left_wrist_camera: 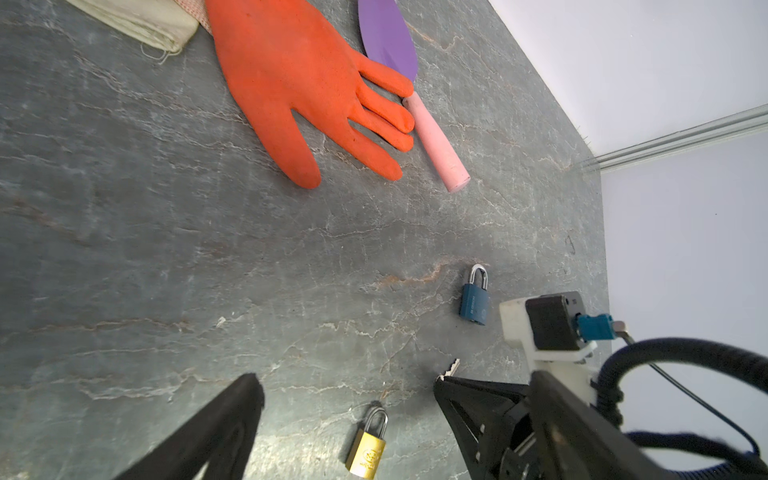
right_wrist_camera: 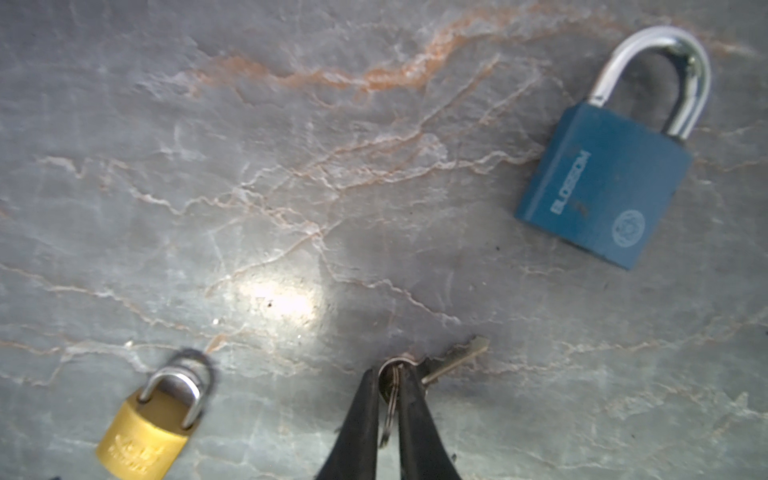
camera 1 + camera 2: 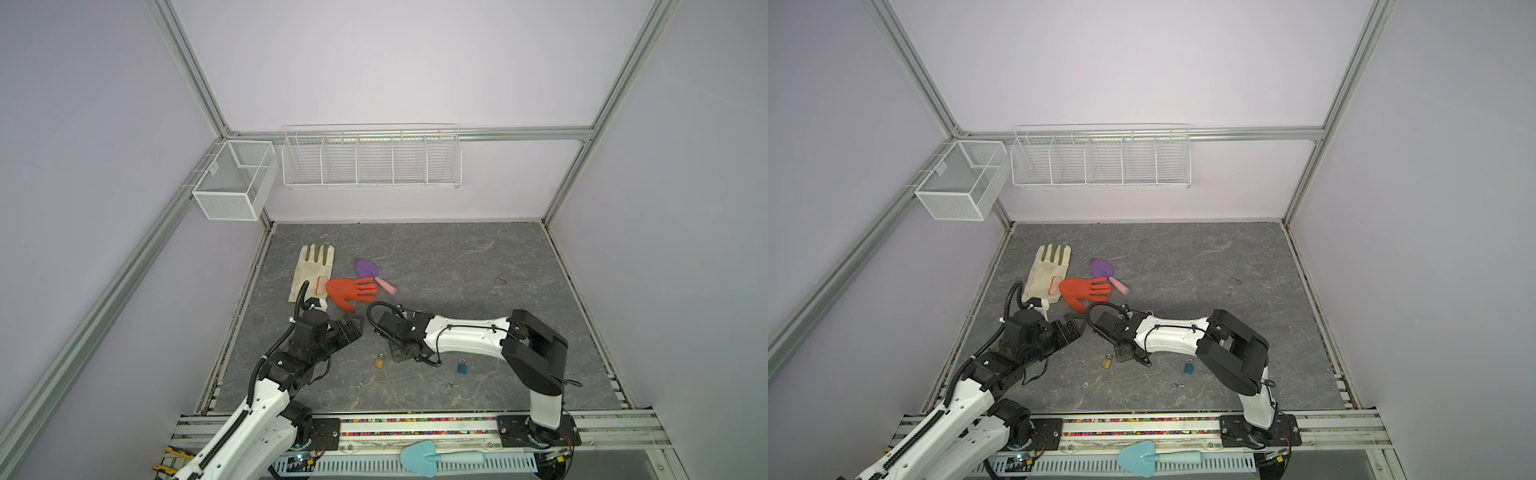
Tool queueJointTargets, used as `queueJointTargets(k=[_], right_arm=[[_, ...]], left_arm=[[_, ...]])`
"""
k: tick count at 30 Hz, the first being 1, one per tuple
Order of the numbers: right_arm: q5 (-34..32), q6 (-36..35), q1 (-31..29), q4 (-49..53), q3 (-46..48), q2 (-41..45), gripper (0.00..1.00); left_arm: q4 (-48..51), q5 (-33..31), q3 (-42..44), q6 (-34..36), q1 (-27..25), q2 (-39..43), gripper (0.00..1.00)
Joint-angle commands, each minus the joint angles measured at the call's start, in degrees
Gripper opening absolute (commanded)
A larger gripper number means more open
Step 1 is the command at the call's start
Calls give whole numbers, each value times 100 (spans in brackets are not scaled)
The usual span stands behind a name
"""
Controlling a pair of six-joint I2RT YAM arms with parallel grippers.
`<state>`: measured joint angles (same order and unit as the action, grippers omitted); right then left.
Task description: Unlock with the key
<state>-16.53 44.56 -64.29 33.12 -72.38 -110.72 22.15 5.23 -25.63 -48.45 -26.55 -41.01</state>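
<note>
Grey bench (image 3: 457, 266): right pincer (image 2: 392, 374) closing on key ring (image 2: 390, 409), key (image 2: 457, 357) pointing toward blue padlock (image 2: 602, 183); gold padlock (image 2: 145, 434) nearer (left pincer (image 3: 352, 328) wide).

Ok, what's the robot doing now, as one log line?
right gripper: closing on key ring | left gripper: open | gold padlock: untouched
</note>
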Motion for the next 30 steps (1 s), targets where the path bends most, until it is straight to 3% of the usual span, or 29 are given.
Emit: queueJointTargets(k=[1,12,23,30], right_arm=[[-61,-8,-40,126,170,1,12],[28,-424,-40,-321,503,463,6],[-166,-1550,63,-598,714,1272,6],[-104,-2325,294,-761,1027,2277,6]], left_arm=[[-112,17,-3,-108,-26,-57,99],[-339,165,-122,-392,-26,-172,99],[-542,782,-494,-867,-26,-188,99],[-1248,1073,-590,-1609,-235,-449,99]])
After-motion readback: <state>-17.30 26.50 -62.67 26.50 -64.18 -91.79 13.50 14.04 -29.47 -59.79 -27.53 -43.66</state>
